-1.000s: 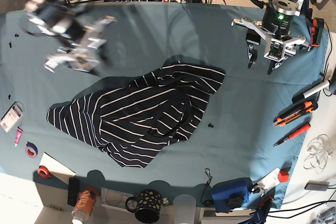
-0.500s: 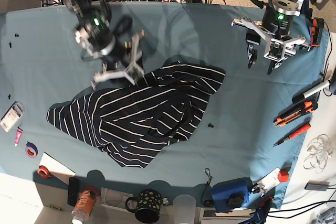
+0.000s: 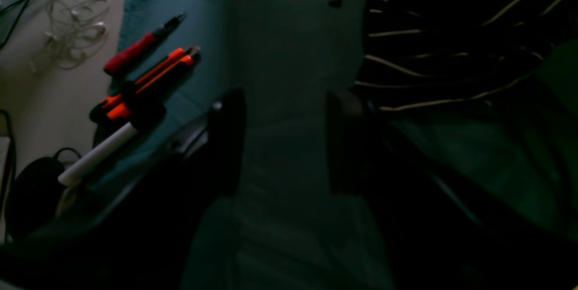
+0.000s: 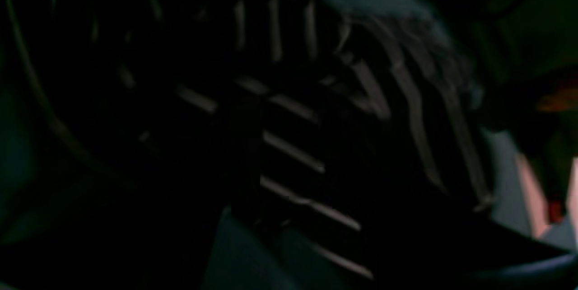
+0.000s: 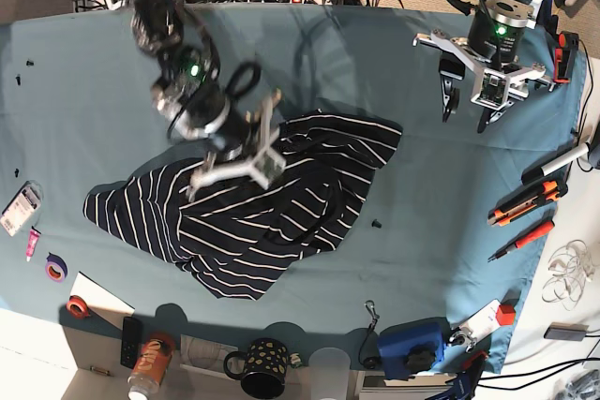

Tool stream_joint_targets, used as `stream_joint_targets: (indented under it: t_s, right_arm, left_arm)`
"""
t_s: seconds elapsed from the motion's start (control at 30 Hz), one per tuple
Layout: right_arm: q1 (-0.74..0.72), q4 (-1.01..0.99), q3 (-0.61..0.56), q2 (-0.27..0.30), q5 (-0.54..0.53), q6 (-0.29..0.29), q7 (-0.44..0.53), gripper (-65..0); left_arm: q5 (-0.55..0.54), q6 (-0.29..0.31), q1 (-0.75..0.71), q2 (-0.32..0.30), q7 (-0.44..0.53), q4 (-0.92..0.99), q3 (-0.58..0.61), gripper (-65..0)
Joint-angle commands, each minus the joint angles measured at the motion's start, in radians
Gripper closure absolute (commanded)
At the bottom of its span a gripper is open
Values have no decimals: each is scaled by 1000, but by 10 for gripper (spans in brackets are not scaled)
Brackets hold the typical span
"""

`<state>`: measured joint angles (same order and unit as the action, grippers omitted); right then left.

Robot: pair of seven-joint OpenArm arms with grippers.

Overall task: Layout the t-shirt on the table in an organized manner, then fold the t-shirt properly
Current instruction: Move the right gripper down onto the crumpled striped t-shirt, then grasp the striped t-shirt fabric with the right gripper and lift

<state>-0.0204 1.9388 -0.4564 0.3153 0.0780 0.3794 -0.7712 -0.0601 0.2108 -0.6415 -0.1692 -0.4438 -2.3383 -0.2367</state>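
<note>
T-shirt (image 5: 253, 208) work is at the laying-out stage, and the right end effector (image 5: 236, 164) is over the crumpled upper middle of the garment, fingers apart and pointing down at the fabric. Whether they touch the cloth I cannot tell; the right wrist view shows dark striped folds over much of the frame, out of focus. The left end effector (image 5: 473, 105) hangs above bare tabletop (image 5: 422, 194), well apart from the shirt's right edge, fingers (image 3: 228, 145) spread with nothing between them.

Outward from there, the shirt lies bunched on the tabletop's middle, one lobe reaching left and another toward the near edge, with folds doubled over at the centre. Tools lie along the tabletop's right edge, clear of the fabric.

To do this step well, I would judge the right end effector should pinch a single outer layer near an edge or seam rather than the doubled heap, then draw it outward. The left could pin or take the opposite edge, so the fabric spreads instead of sliding.
</note>
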Motion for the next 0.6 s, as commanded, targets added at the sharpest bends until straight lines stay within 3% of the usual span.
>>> stream_joint_targets:
  t_s: [0.0,0.1,0.27,0.43,0.57]
  right_arm:
    - [-34,15,5,3,1,-10,8,-220]
    - [-80,12,5,3,-12,-6,-14,-220]
    - [-167,-78,-14,3,-83,51,-56,-220]
    - [-266,-191,-110,3,-81,53,-67,-220]
    - [-320,-224,-212,2,-80,92,-114,-220]
  left_arm:
    - [-3,-1,-4,-3,26,-18,-2,-295]
    - [-3,-1,-4,-3,26,-18,-2,-295]
    - [-3,-1,-4,-3,26,-18,-2,-295]
    - [-3,-1,-4,-3,26,-18,-2,-295]
    - [-3,-1,-4,-3,26,-18,-2,-295]
